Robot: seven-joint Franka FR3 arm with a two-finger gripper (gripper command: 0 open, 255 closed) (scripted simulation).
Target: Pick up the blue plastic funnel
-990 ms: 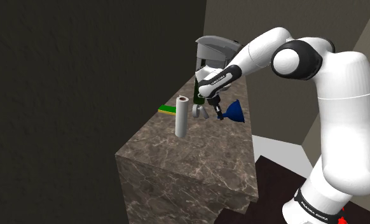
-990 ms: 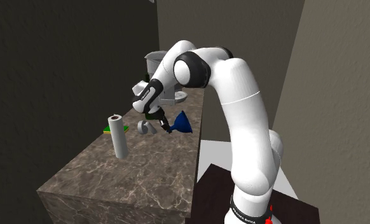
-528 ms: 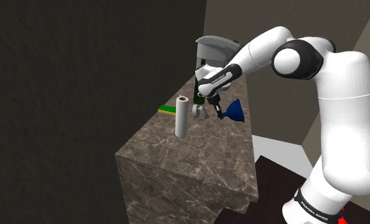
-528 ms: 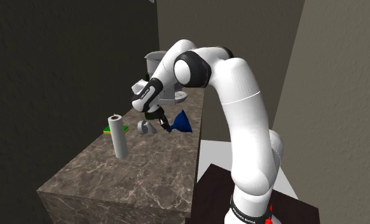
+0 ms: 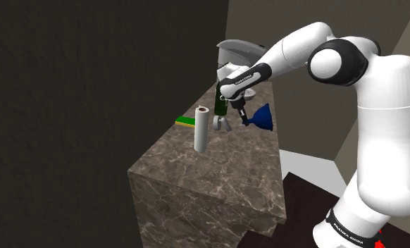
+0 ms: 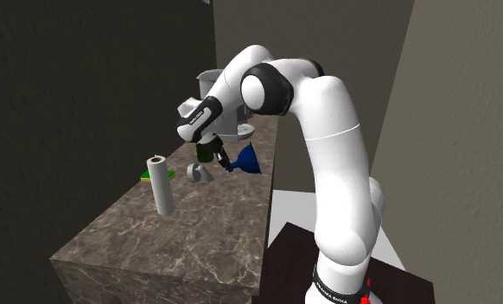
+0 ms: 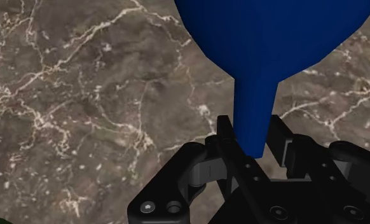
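The blue funnel (image 5: 261, 118) (image 6: 246, 161) hangs a little above the brown marble counter (image 5: 218, 176) near its far end, lying sideways with its wide mouth pointing away from the hand. My gripper (image 5: 243, 120) (image 6: 226, 162) is shut on the funnel's narrow spout. In the wrist view the two black fingers (image 7: 225, 130) clasp the spout of the funnel (image 7: 266, 38) from both sides, my gripper (image 7: 252, 135) sits over veined marble (image 7: 82, 95), and the funnel's cone hides what lies beyond it.
A white upright paper roll (image 5: 202, 128) (image 6: 162, 184) stands mid-counter. Near it lie a flat green item (image 5: 186, 120), a tipped grey cup (image 5: 221, 124) and a dark green bottle (image 5: 220, 106). A grey appliance (image 5: 235, 53) stands at the far end. Dark walls border the counter.
The arm has risen and carried the funnel up off the counter, slightly toward the far end. The fingers stay clamped on the spout; the other objects have not moved.
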